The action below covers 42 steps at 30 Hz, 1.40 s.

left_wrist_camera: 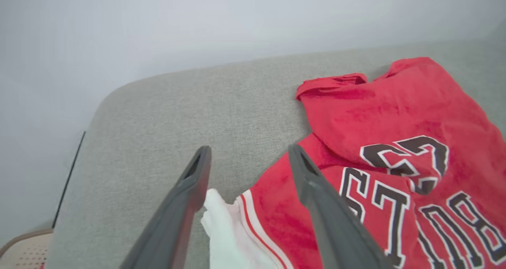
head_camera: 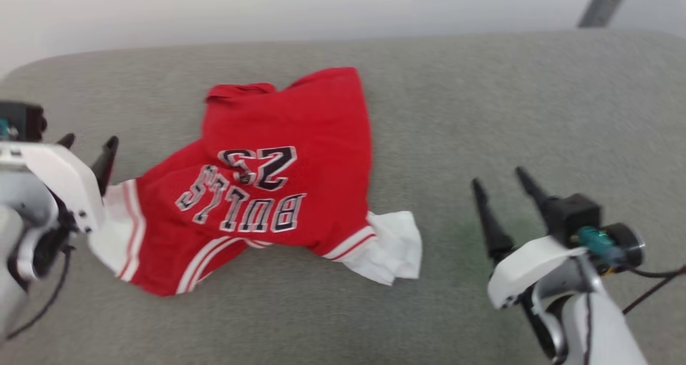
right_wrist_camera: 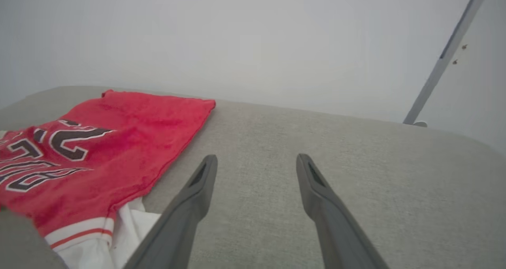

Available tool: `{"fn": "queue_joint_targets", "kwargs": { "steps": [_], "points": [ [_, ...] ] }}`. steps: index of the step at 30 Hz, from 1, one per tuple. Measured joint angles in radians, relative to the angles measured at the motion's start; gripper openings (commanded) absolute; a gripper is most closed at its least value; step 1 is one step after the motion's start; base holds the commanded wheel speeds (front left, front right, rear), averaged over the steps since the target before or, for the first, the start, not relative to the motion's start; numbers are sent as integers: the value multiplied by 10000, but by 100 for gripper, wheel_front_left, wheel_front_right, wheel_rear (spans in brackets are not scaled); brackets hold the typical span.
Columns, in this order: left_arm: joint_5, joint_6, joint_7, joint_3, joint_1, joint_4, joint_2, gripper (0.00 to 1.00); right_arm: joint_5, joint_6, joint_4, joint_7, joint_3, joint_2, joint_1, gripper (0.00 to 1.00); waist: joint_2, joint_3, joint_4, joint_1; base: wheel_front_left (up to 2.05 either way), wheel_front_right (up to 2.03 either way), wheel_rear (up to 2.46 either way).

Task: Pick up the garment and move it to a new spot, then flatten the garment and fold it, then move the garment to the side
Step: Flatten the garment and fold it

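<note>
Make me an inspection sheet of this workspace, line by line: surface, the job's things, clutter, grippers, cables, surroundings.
Surface: grey fabric cushion with rounded far corners.
Job's things: garment lies rumpled, lettering up, not flattened or folded.
Clutter: nothing seen.
Grippers: left gripper open beside the white sleeve, contact unclear; right gripper open, apart from the garment, holding nothing.
Cables: right cable, black, at the right wrist; left cable, black, by the left arm.
Surroundings: pale wall; grey bar at upper right.

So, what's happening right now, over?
Both open, empty: left tool by the white sleeve, right tool off to the side. The garment lies rumpled, unfolded, on the grey cushion. Nothing blocking.
</note>
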Motion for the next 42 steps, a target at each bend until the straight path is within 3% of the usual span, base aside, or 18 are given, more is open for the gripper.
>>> {"fn": "queue_joint_targets", "kwargs": {
  "steps": [10,15,24,32,33,34,35,42],
  "points": [
    [407,1083,-2840,460,1825,-2150,69,100,631,0,347,2522,1225,-706,273,100,0,-504,1290,0,0,0,0],
    [537,1396,-3751,523,2632,-2686,12,100,1064,0,499,3850,1684,-1300,181,100,0,-616,1903,0,0,0,0],
    [1062,1653,-4243,1212,3759,-3438,-600,100,1749,0,1072,5956,2324,-2167,-267,100,0,-646,2857,0,0,0,0],
    [2405,1534,-4247,3256,5091,-4046,-1756,100,2023,0,2176,6702,2970,-2502,-1024,100,0,-546,3468,0,0,0,0],
    [2591,1486,-4249,3511,5260,-4107,-1896,100,2157,0,2401,6775,3049,-2514,-1173,93,0,-540,3510,0,0,0,0],
    [2846,1394,-4247,3758,5422,-4159,-2031,100,2288,0,2604,6799,3106,-2516,-1279,31,0,-536,3542,0,0,0,0],
    [3033,1285,-4247,4002,5580,-4215,-2180,100,2265,2,2757,6798,3258,-2585,-1414,0,0,-533,3576,0,0,0,0],
    [4088,508,-4249,5630,6747,-4403,-3384,100,3145,8,3536,6801,3605,-2778,-2107,0,0,-586,3610,0,0,0,0]
  ]
}}
